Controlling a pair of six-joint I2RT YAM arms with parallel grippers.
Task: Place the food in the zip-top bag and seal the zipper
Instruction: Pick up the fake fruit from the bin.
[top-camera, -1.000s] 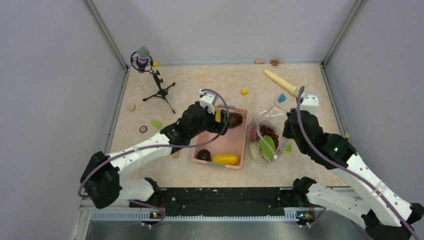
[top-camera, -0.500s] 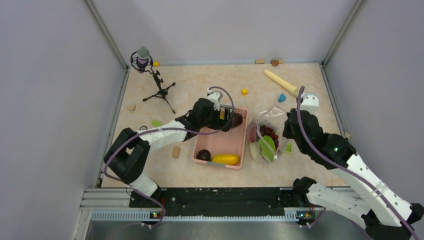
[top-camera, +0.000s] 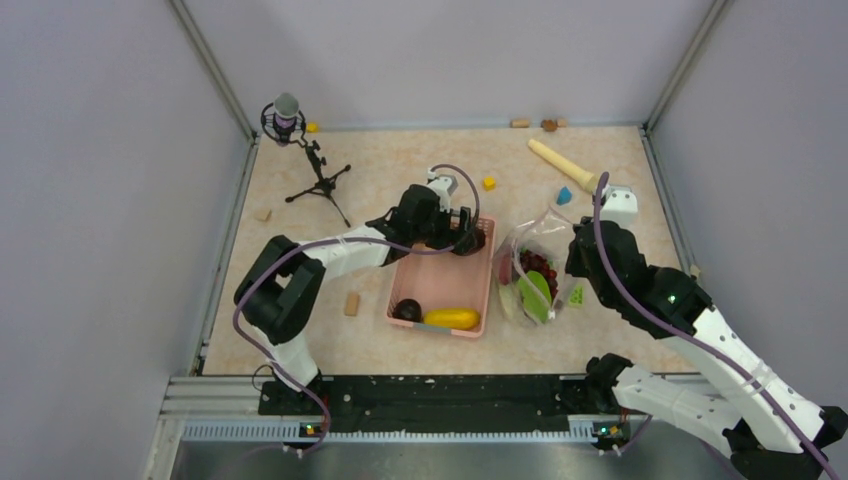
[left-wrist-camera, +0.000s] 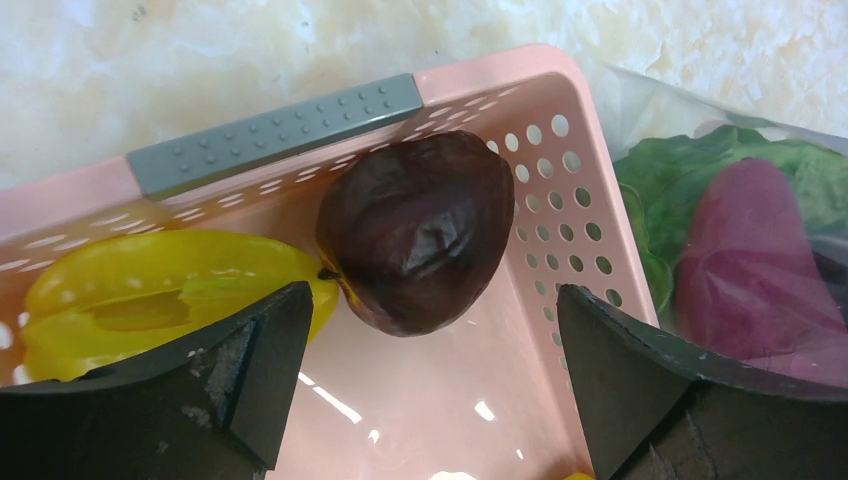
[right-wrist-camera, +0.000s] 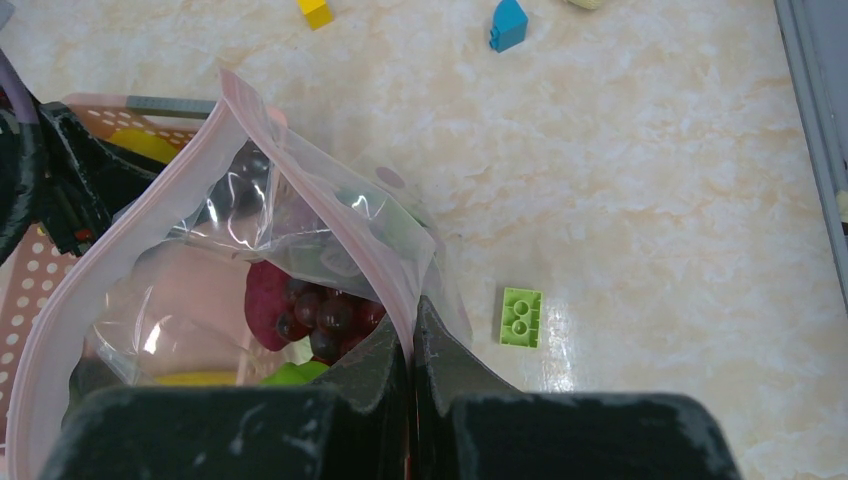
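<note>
So, quick read of the setup. The right gripper (right-wrist-camera: 410, 335) is pinched tight on the rim of the zip-top bag (right-wrist-camera: 300, 230), right at the zipper (right-wrist-camera: 320, 195). I'd say that's on purpose: lifting that edge props the mouth open toward the pink basket (left-wrist-camera: 590, 200) so stuff can go straight in. Bag sits just beside the basket, on its right side, w/ the zipper not closed at all.

The left gripper (left-wrist-camera: 432, 295) hangs over the far end of the basket, jaws spread wide w/ nothing in them, one finger each side of a dark purple-brown piece (left-wrist-camera: 415, 245). Looks lined up to grab it, imo.

Contents: bag has the lettuce head (left-wrist-camera: 700, 160), the magenta sweet potato (left-wrist-camera: 760, 260), a cluster of dark red bits (right-wrist-camera: 325, 310) and smth lime green (top-camera: 533, 290), prob the pod. Basket has that dark piece touching a yellow fruit (left-wrist-camera: 150, 300) by the grey handle (left-wrist-camera: 275, 130). The top view also shows another dark piece (top-camera: 406, 310) and a second yellow one (top-camera: 452, 318) at the near end. So roughly half packed, and sealing comes last.
</note>
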